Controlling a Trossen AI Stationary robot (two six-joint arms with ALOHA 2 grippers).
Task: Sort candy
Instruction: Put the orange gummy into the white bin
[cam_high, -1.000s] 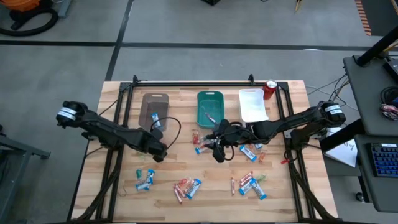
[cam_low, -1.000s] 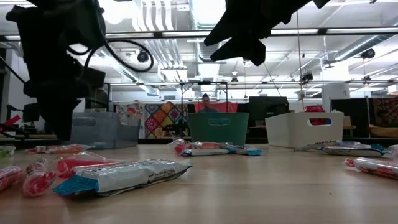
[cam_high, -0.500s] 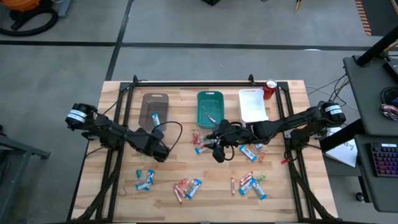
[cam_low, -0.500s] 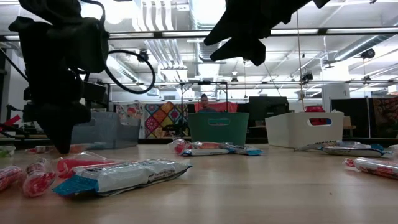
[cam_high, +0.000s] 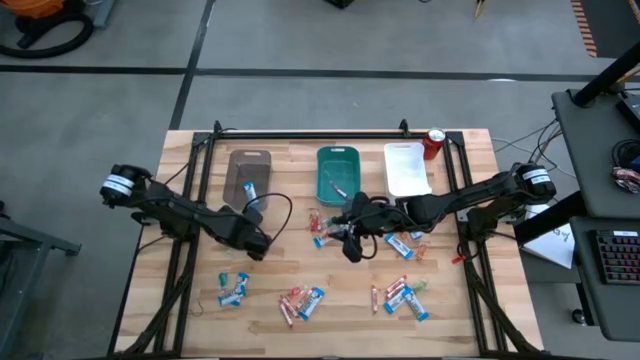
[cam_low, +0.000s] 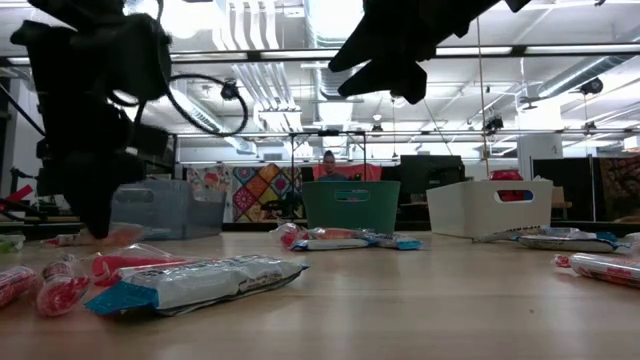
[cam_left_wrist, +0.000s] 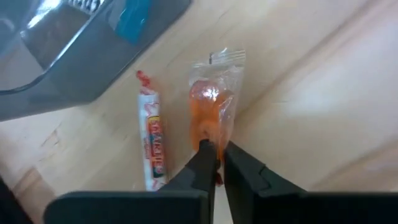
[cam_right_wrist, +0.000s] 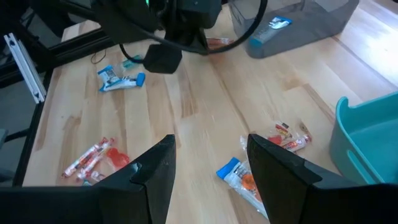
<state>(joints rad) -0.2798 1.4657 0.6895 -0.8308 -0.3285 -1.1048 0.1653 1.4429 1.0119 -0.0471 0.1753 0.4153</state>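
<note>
Left gripper (cam_left_wrist: 214, 163) pinched shut on the end of a clear-wrapped orange candy (cam_left_wrist: 211, 102) lying on the wooden table (cam_left_wrist: 323, 93) beside a red-and-white stick candy (cam_left_wrist: 152, 146) near the grey tray (cam_left_wrist: 93, 56), right gripper (cam_right_wrist: 208, 165) spread wide above the table's middle, holding nothing.

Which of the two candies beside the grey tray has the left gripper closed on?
The left gripper is shut on the orange candy in the clear wrapper; the red-and-white stick lies untouched alongside, nearer the grey tray.

Grey concrete floor (cam_high: 300, 40); ceiling pipes (cam_low: 270, 30) w/ bright lights; quilt (cam_low: 258, 190) behind
</note>
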